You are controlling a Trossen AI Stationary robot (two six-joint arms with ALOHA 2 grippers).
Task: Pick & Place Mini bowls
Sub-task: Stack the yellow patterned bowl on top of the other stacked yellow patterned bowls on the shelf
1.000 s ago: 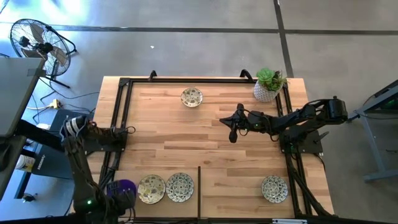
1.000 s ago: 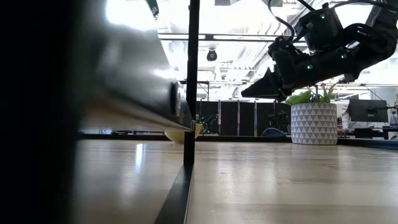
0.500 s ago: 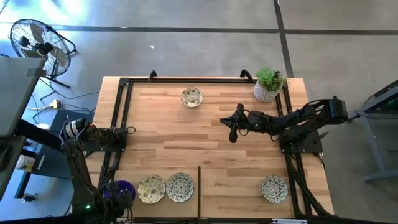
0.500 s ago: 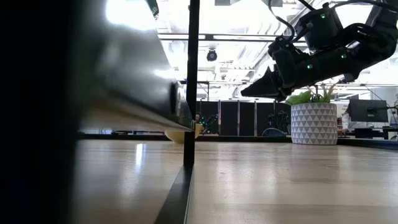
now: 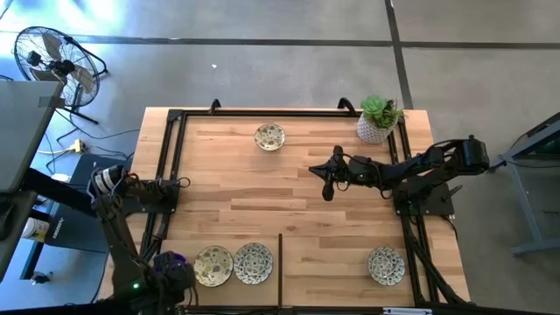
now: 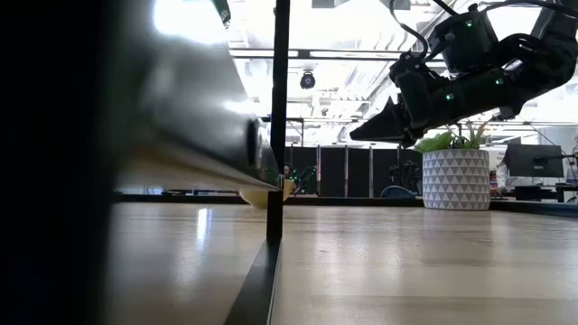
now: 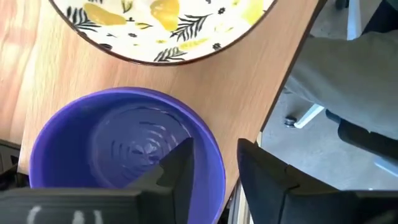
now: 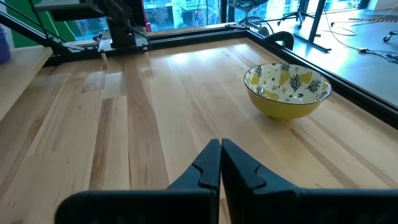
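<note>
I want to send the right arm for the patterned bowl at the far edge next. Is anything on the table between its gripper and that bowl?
Nothing visible. In the right wrist view, only bare wood lies between the right gripper, jaws shut, and the yellow-bottomed patterned bowl. From above, the potted plant stands off to the side, clear of that path.

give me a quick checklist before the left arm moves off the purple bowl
1. Purple bowl sits flat on the table, at its near left corner: ok.
2. Left tool fingers apart, above the bowl's rim: ok.
3. Rim fully free of both fingers: ok.
4. Purple bowl apart from the patterned bowl beside it: ok.
5. Right tool shut, holding nothing, over mid table away from the left arm: ok.
</note>
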